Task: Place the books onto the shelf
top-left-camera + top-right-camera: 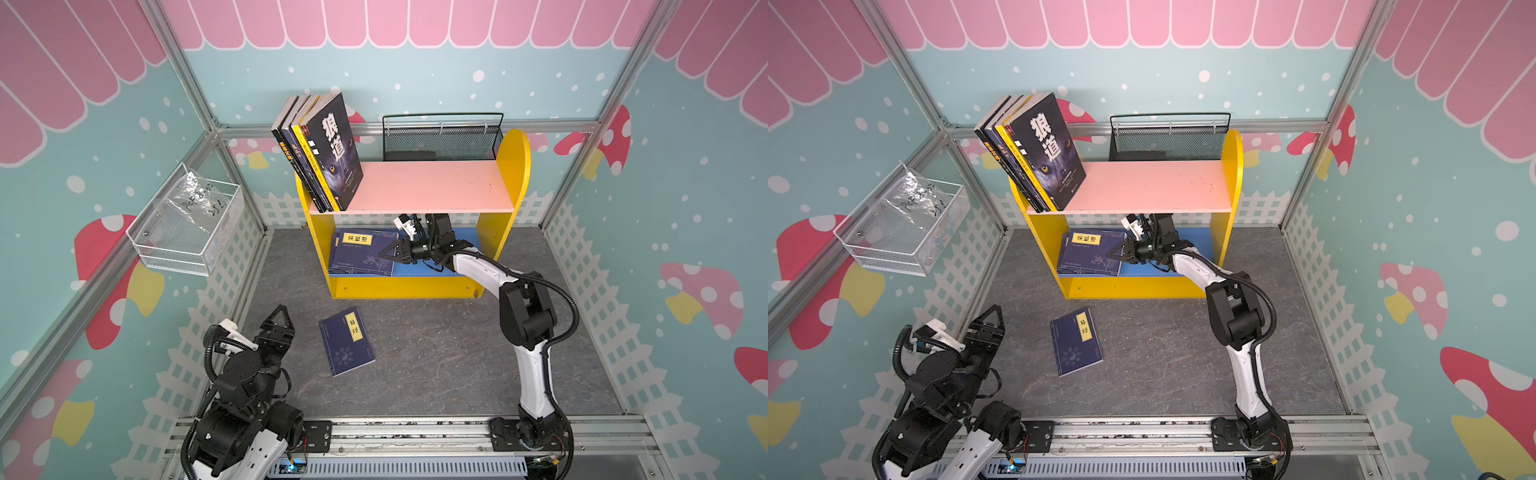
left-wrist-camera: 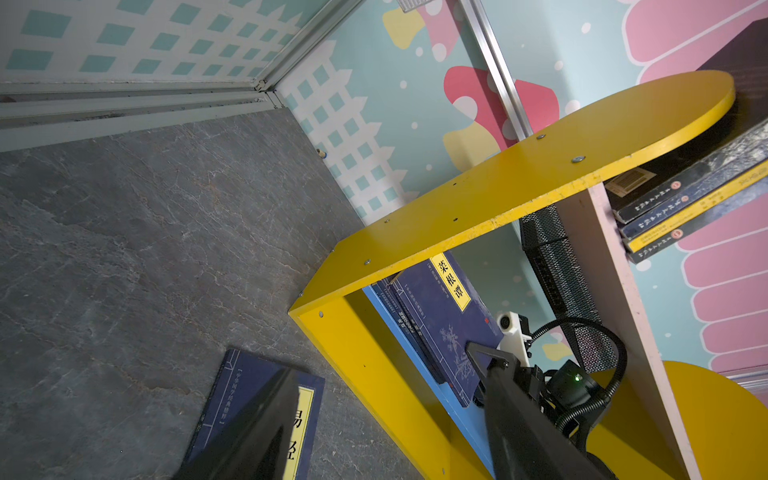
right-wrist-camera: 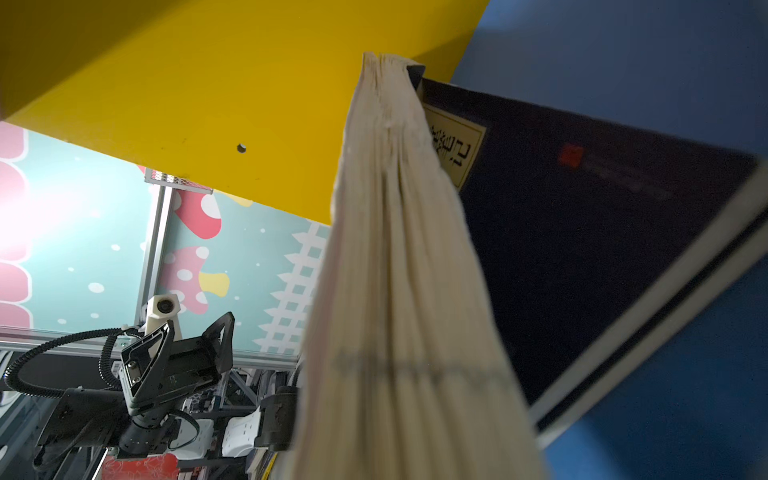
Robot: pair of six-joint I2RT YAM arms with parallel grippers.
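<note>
The right arm reaches forward and low into the shelf (image 1: 516, 166). The right pincer (image 1: 387, 252) is nearly closed, its tips against the navy books (image 1: 361, 255) leaning on the blue lower board (image 1: 432, 268). The left arm is folded near its base, and the left pincer (image 1: 277, 326) is spread wide, holding nothing. It is near a single navy book (image 1: 347, 341) lying flat on the tabletop (image 1: 436, 361). Four books (image 1: 332, 153) lean on the pink upper board (image 1: 436, 187).

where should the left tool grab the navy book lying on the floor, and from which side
Probably the long edge nearest the left tool, coming in low from the left. The navy book lies flat, cover up, on the grey floor, no edge raised, so one finger must wedge under and pinch. That tool stands open.
</note>
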